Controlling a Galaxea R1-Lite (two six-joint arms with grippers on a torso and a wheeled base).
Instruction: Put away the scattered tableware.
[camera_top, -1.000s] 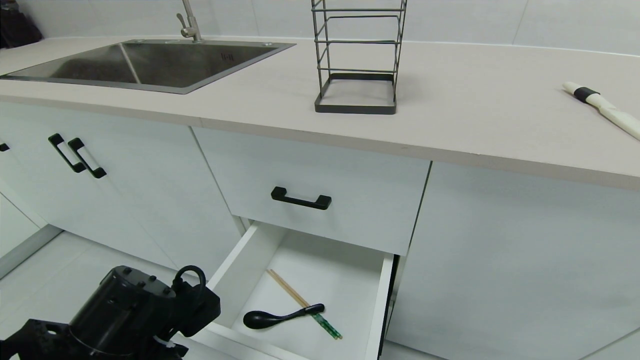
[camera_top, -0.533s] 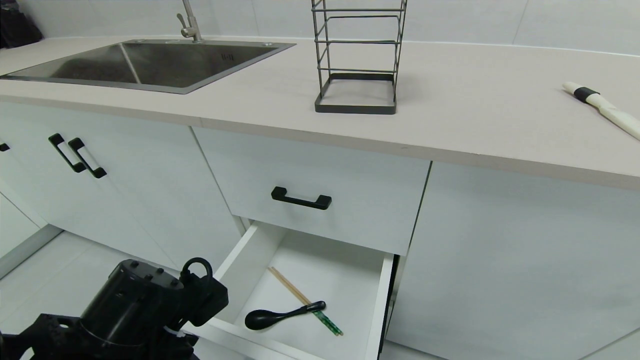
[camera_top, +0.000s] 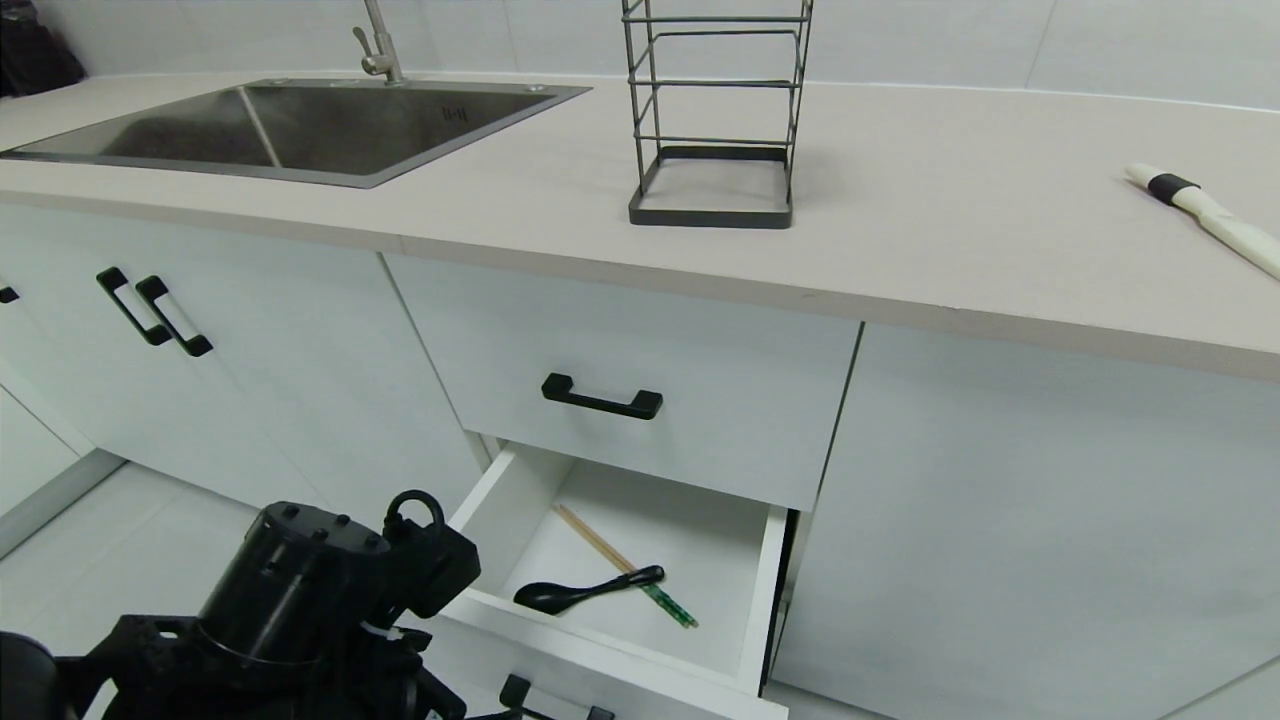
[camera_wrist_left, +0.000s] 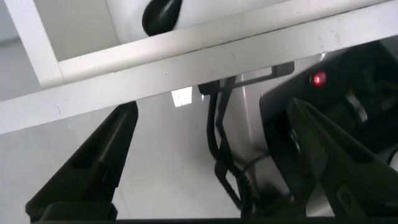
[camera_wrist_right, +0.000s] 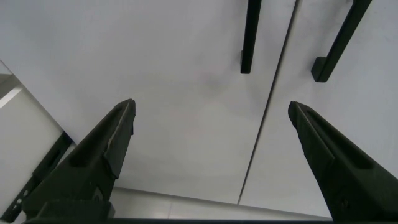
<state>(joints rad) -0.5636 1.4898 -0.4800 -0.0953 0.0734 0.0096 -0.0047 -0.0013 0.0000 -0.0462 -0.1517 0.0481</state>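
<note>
Drawer (camera_top: 757, 590), partly open, with tableware inside. Black spoon (camera_top: 585, 592) lies on the drawer floor near the drawer's front panel, its handle crossing the chopsticks (camera_top: 622, 562). Left gripper (camera_wrist_left: 211, 109) hangs just outside that front panel, below its rim, jaws spread wide and empty, with the drawer's black handle (camera_wrist_left: 261, 73) ahead of them; contact cannot be made out. Right gripper (camera_wrist_right: 211, 107), likewise spread and empty, faces cabinet doors (camera_wrist_right: 186, 93) apart from the drawer. Judgement: spoon and chopsticks are light, stiff and smooth, and apt to slide if the drawer jolts. The drawer is rigid and probably runs freely, so take hold at the handle's middle or press flat on the panel.
</note>
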